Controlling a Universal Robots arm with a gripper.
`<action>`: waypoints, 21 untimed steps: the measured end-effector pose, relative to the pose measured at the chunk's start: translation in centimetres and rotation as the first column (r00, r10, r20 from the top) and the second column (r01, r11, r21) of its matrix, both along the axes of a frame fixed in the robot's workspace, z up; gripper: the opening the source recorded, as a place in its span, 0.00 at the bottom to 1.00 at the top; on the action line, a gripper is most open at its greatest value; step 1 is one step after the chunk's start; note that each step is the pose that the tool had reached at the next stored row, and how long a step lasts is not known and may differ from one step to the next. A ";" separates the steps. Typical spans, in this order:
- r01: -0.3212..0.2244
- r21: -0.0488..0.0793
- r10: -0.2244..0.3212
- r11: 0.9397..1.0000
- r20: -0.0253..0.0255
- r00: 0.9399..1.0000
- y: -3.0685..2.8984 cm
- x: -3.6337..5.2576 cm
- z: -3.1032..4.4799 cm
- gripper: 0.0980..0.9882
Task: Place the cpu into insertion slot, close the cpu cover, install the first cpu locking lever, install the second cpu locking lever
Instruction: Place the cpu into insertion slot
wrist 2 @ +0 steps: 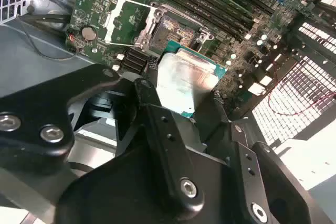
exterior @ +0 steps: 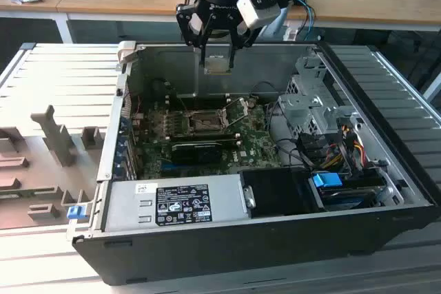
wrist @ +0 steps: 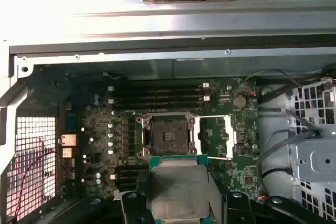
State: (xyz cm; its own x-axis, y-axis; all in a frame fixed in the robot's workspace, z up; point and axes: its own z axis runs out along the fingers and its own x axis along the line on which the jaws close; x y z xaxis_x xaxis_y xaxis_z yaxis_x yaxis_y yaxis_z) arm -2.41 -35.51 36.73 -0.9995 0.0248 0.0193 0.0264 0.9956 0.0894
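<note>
My gripper (exterior: pixel 218 58) hangs above the open computer case, shut on the cpu (exterior: pixel 218 64), a flat square chip with a silver-grey top. Both wrist views show the cpu (wrist: pixel 177 188) (wrist 2: pixel 185 80) clamped between the black fingers (wrist: pixel 132 204). The insertion slot (exterior: pixel 204 123) (wrist: pixel 169 136) (wrist 2: pixel 171 31) lies below on the green board, dark-centred and with nothing in it. The cpu cover (wrist: pixel 218 136) (wrist 2: pixel 125 20) is swung open and lies beside the slot. The cpu is well clear of the slot. I can make out the locking levers.
A grey power supply (exterior: pixel 176 204) fills the case's front. A long black card (exterior: pixel 196 151) lies just in front of the slot, and memory slots (wrist: pixel 157 94) lie behind it. A drive cage (exterior: pixel 310 105) and cables (exterior: pixel 337 148) stand at the exterior view's right.
</note>
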 end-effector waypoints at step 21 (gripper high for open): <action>0.208 -0.002 -0.208 0.978 0.000 0.978 -0.01 0.00 -0.02 0.48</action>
